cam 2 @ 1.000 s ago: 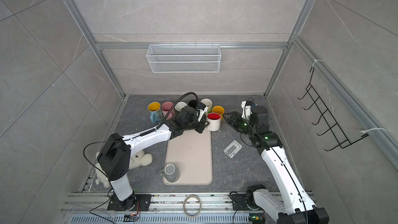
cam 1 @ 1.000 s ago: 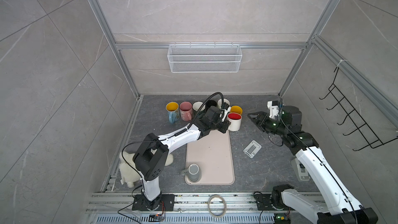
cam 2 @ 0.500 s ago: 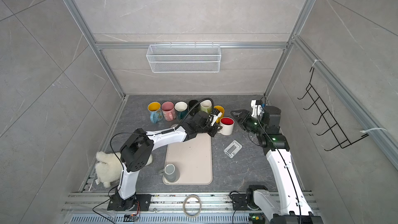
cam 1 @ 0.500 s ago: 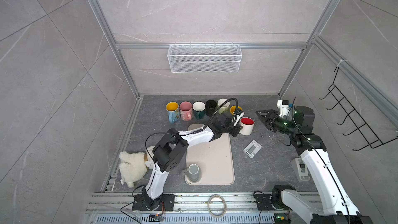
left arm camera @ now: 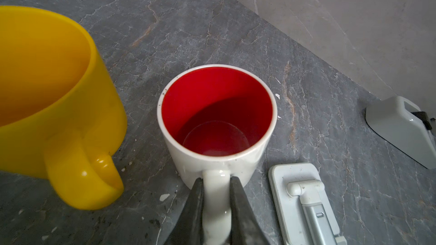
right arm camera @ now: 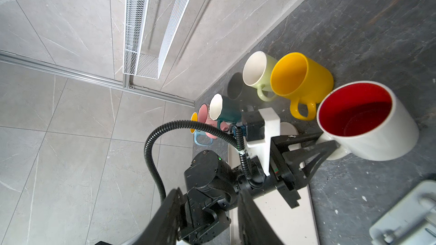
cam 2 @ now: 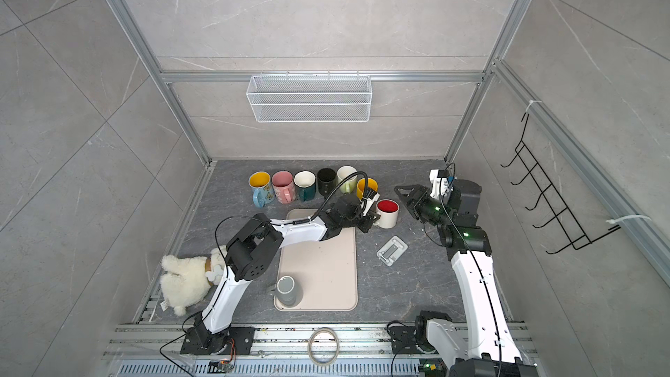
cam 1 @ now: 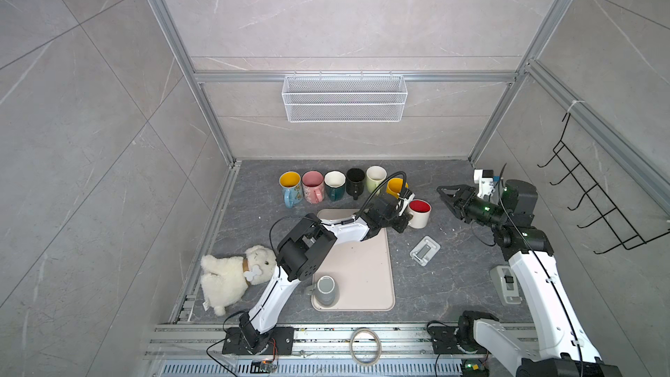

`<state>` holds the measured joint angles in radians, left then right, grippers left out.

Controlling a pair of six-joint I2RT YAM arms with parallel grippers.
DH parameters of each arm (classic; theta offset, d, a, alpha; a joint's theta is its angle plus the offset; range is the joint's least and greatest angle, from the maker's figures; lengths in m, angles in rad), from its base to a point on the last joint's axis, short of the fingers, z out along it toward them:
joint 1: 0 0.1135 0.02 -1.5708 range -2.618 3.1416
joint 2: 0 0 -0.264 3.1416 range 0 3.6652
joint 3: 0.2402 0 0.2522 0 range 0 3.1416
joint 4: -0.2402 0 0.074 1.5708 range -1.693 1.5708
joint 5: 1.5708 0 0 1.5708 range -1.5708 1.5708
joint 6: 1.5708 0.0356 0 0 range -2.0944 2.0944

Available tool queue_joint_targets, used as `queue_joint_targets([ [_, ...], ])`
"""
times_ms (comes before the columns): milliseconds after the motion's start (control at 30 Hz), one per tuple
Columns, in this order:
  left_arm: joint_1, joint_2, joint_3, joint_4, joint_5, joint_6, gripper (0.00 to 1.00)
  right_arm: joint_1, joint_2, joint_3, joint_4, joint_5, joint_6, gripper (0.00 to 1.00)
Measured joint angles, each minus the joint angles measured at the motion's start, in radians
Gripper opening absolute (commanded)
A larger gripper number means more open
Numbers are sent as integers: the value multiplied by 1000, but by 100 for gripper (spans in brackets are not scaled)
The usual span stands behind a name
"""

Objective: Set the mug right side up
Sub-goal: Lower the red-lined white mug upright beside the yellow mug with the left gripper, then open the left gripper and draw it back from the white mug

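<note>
While gripping red-lined mug point(left arm camera: 217, 114) by its handle in left claw point(left arm camera: 216, 182), rests it upright near far edge of desk point(left arm camera: 188, 31) beside yellow mug point(left arm camera: 47, 90); holds right claw point(cam 1: 441, 194) parted, empty.

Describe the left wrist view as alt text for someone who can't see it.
The left gripper is shut on the handle of an upright white mug with a red inside. A yellow mug stands beside it on the grey table, and a white plastic stand lies flat on the other side.
</note>
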<state>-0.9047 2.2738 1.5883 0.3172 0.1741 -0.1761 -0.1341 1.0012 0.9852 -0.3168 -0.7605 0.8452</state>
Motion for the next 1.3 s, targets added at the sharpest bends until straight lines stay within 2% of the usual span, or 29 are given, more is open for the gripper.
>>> queue_joint_targets([
  [767, -9, 132, 129, 84, -151, -29, 0, -33, 0, -13, -13, -7, -12, 43],
  [867, -11, 132, 129, 86, -164, -29, 15, -35, 0, -13, -15, -7, -18, 43],
  [1133, -12, 132, 129, 77, -174, -30, 38, -37, 0, -20, -15, -7, -26, 43],
  [1300, -11, 132, 129, 79, -174, -32, 44, -37, 0, -25, -15, -7, -26, 43],
])
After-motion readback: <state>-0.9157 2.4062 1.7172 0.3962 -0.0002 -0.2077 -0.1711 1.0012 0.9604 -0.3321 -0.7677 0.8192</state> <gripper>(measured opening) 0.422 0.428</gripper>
